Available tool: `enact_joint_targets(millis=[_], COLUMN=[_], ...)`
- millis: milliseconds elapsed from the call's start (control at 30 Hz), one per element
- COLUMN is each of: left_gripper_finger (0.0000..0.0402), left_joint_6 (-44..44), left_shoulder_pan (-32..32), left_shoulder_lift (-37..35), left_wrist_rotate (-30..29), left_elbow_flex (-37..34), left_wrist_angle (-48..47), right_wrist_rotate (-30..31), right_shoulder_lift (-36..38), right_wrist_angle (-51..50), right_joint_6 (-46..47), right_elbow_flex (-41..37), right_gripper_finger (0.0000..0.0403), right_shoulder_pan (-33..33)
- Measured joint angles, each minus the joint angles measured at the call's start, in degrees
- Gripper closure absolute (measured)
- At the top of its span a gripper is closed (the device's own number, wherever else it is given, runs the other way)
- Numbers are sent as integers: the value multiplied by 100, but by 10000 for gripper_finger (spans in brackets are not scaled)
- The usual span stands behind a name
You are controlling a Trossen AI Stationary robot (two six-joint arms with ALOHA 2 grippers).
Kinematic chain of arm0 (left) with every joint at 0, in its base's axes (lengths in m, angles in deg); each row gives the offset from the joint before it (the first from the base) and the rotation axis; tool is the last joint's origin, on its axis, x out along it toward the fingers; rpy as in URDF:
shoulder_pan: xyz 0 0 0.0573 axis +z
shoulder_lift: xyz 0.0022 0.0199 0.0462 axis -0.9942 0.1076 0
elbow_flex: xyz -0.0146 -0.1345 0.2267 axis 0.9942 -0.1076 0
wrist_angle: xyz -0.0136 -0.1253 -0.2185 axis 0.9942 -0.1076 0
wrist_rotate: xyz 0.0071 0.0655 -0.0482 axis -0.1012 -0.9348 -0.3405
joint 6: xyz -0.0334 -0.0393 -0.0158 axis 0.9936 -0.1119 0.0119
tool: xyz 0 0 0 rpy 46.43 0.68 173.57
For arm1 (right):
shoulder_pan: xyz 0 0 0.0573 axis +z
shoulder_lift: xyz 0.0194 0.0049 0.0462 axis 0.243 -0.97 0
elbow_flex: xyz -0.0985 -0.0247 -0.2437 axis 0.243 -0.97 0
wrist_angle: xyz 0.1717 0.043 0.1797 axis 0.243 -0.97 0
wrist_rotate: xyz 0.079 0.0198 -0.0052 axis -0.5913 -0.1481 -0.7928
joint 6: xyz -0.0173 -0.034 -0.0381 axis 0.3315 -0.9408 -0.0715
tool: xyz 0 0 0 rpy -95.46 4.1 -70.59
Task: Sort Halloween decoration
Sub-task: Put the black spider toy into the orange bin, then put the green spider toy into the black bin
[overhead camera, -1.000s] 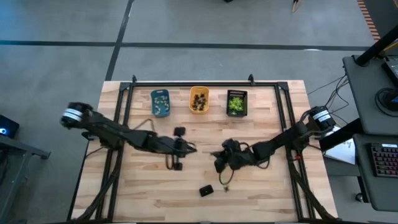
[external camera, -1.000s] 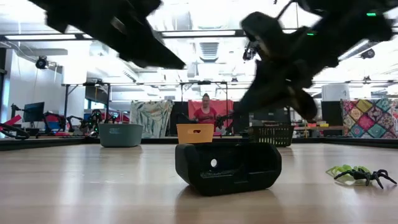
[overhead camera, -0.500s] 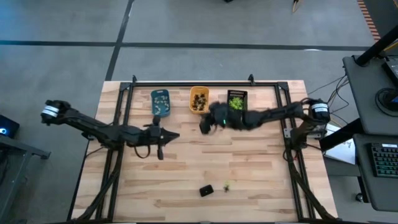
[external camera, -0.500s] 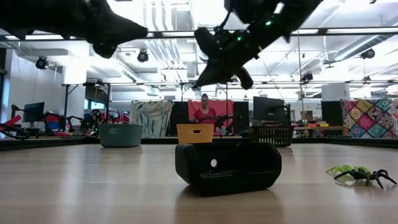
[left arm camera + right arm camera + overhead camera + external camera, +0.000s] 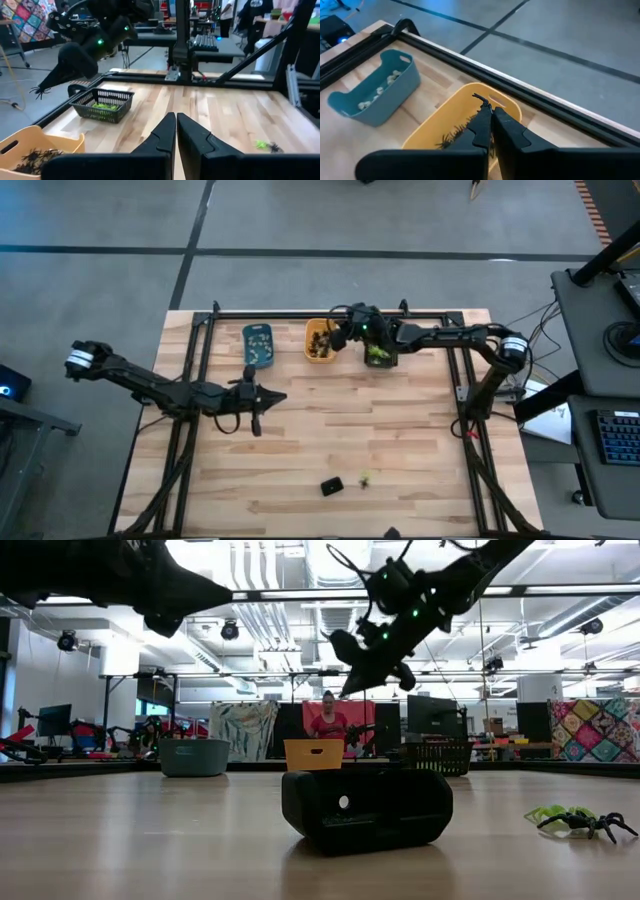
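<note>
Pale wooden planks point(image 5: 400, 440) are carrying three trays; the right gripper point(image 5: 489, 116) is pinching a black spider point(image 5: 481, 99) over the orange tray point(image 5: 451, 125), while the left gripper point(image 5: 176, 125), fingers pressed together, is hovering mid-table.

A blue tray point(image 5: 257, 345), an orange tray point(image 5: 319, 341) and a black mesh tray point(image 5: 381, 346) stood in a row along the far edge of the wooden table point(image 5: 400, 430), with a small black block point(image 5: 331, 486) near its front edge
</note>
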Motion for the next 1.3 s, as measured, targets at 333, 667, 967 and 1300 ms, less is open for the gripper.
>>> enact_joint_targets(millis=[333, 667, 967, 1300], left_gripper_finger=[402, 402, 402, 402], left_joint_6=[-84, -80, 56, 632], left_shoulder_pan=[4, 4, 4, -2], left_shoulder_lift=[102, 111, 179, 717], left_wrist_rotate=[-200, -281, -287, -285], left_elbow_flex=[2, 2, 2, 2], left_wrist_angle=[151, 150, 145, 586], right_wrist_rotate=[-299, -337, -600, -2602], right_shoulder_lift=[-1048, -1722, -1425, -506], right_wrist_angle=[761, 225, -362, -2696], right_joint_6=[-164, -96, -243, -334], right_elbow_flex=[379, 1208, 1353, 1344], right_gripper_finger=[394, 353, 274, 257], right_shoulder_pan=[-133, -155, -159, 337])
